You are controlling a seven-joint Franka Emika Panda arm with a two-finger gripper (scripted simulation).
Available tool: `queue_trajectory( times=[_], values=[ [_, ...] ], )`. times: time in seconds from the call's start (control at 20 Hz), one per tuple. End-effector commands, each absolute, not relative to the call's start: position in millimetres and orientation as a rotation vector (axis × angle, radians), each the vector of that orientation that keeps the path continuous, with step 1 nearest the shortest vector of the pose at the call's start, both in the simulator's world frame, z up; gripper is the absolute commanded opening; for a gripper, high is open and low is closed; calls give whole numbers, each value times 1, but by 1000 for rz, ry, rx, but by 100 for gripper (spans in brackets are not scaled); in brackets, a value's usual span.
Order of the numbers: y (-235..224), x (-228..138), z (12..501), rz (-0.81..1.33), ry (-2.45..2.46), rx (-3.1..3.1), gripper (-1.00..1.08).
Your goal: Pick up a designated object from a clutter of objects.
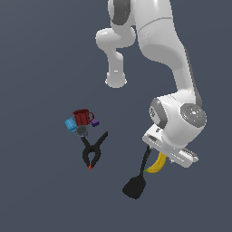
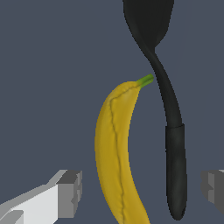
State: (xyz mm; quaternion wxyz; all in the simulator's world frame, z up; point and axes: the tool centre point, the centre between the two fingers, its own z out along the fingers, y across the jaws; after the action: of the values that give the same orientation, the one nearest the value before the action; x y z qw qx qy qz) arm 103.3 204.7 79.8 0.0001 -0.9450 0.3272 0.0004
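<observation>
The yellow banana point(image 2: 114, 148) lies curved on the dark floor, its green stem tip next to the black spatula point(image 2: 169, 131). In the exterior view the banana point(image 1: 157, 165) pokes out from under the white hand point(image 1: 170, 150), beside the spatula point(image 1: 136, 185). My gripper point(image 2: 141, 190) is open and hangs above the floor. Its two grey fingertips point(image 2: 70, 193) stand wide apart, with the banana and the spatula's handle both between them in the wrist view. Nothing is held.
The other clutter lies toward the exterior view's left: a black clamp point(image 1: 94, 152), a red mug point(image 1: 82, 117), a blue cup point(image 1: 70, 124) and a purple block point(image 1: 95, 122). The arm's base point(image 1: 116, 80) stands behind.
</observation>
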Motion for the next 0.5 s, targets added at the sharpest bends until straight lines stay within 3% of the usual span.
queue_trajectory(
  times=[0.0, 0.45],
  values=[
    [209, 104, 74, 0, 1053, -2960, 100],
    [211, 103, 66, 1, 1064, -2956, 100]
  ],
)
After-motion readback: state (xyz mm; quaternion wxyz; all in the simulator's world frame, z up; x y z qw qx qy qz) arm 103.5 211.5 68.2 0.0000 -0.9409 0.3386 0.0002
